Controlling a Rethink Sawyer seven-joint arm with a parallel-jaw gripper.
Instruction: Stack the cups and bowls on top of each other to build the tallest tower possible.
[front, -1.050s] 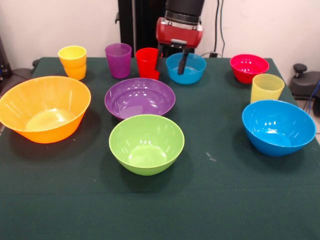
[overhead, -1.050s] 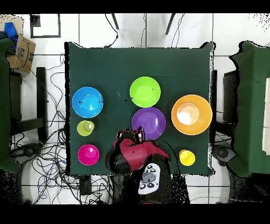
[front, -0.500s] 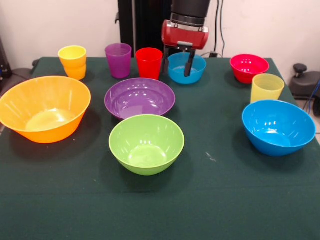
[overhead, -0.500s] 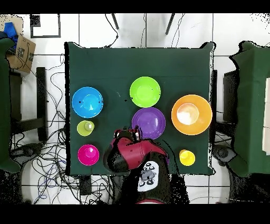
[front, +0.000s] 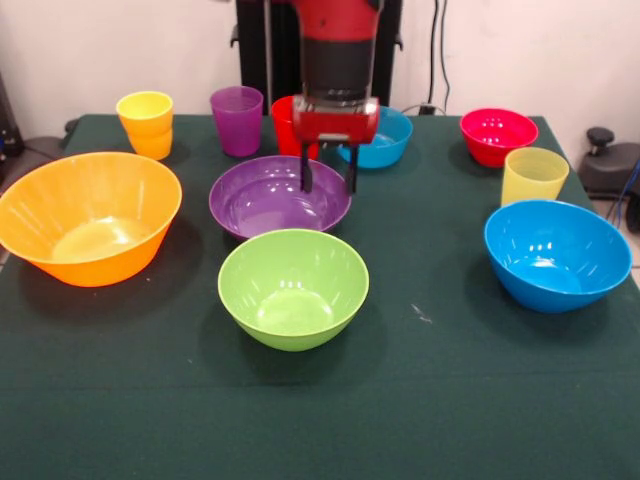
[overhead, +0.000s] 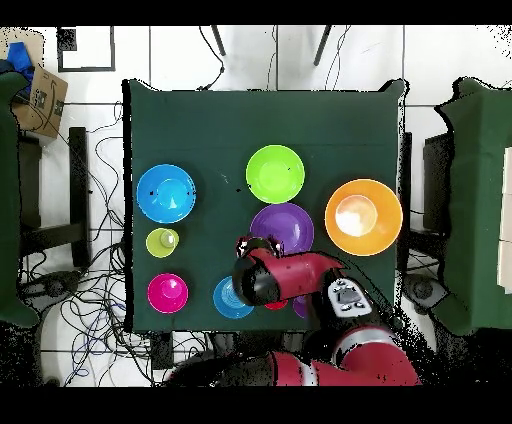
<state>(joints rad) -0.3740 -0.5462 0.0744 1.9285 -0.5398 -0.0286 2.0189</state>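
Note:
My gripper (front: 328, 180) hangs open and empty over the far right rim of the purple bowl (front: 270, 197), also seen from overhead (overhead: 257, 243). The green bowl (front: 293, 287), orange bowl (front: 88, 215) and large blue bowl (front: 557, 253) stand apart on the cloth, nothing stacked. Along the far edge are the orange-yellow cup (front: 146, 123), purple cup (front: 237, 120), red cup (front: 285, 118) partly behind the gripper, small blue bowl (front: 388, 137) and red-pink bowl (front: 498, 135). The pale yellow cup (front: 533, 175) stands behind the large blue bowl.
The table (front: 450, 400) is covered in dark green cloth. From overhead the arm (overhead: 300, 275) covers the cups near the robot's side, and cables lie on the floor around the table.
The gripper has left the small blue bowl, coming forward and lower to the purple bowl's rim. The red cup still stands upright.

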